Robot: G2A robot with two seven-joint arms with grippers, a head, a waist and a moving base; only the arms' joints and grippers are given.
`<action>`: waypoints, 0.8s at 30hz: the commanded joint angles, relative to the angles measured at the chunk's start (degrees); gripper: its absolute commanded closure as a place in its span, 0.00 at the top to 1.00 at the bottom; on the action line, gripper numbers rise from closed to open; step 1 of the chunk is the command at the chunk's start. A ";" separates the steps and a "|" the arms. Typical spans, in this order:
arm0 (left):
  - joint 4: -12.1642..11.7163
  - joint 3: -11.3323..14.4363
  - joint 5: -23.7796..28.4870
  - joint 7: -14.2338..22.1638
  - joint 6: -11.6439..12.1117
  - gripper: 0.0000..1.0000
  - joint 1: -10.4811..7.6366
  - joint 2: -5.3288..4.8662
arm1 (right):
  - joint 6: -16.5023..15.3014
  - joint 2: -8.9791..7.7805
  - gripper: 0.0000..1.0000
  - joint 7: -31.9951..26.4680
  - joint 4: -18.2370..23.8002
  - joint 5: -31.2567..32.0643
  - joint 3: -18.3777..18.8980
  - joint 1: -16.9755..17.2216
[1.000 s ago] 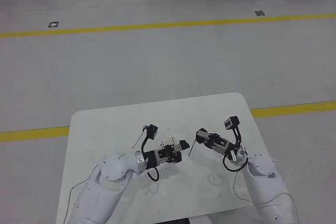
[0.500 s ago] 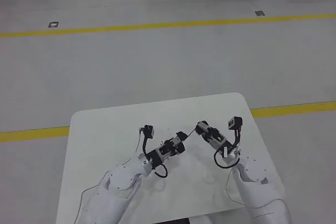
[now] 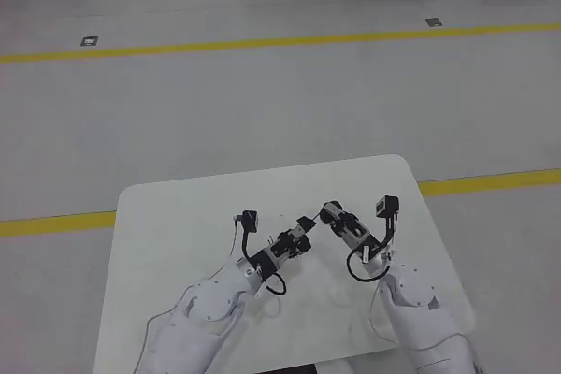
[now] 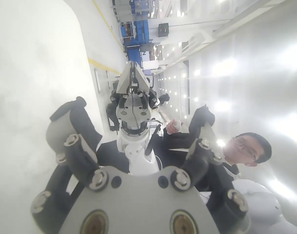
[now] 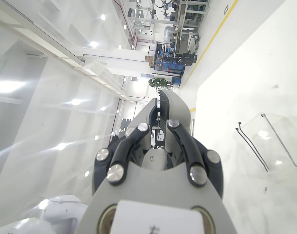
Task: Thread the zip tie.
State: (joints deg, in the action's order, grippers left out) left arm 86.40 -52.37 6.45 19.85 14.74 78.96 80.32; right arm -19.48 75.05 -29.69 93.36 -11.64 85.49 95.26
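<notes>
My right gripper (image 5: 159, 98) is shut on a thin black zip tie, gripping it near one end. In the left wrist view that gripper (image 4: 132, 74) faces the camera, and the zip tie (image 4: 133, 108) runs down across its front. My left gripper (image 4: 141, 105) is open, its two fingers (image 4: 73, 113) spread wide, with nothing between them. From above, the left gripper (image 3: 297, 241) and the right gripper (image 3: 329, 213) point at each other, a short gap apart, above the middle of the white table (image 3: 168, 215).
Two spare black zip ties (image 5: 252, 148) lie side by side on the table. Beside them is a clear plastic sheet (image 5: 265, 125) with another zip tie (image 5: 279, 140) on it. A yellow floor line (image 3: 262, 42) runs beyond the table's far edge.
Both grippers have moved closer together and slightly toward the far side of the table. The left gripper has turned to face the right one. The right gripper has kept hold of the zip tie.
</notes>
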 commanded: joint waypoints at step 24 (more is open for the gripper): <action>-2.20 2.15 1.25 -4.53 0.23 0.40 -2.05 0.13 | 0.00 -0.56 0.00 5.93 0.35 10.98 -2.69 0.53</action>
State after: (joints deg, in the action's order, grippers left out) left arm 84.27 -50.27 7.66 15.38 14.97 76.98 80.44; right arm -19.48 74.51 -23.90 93.68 -0.78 82.84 95.75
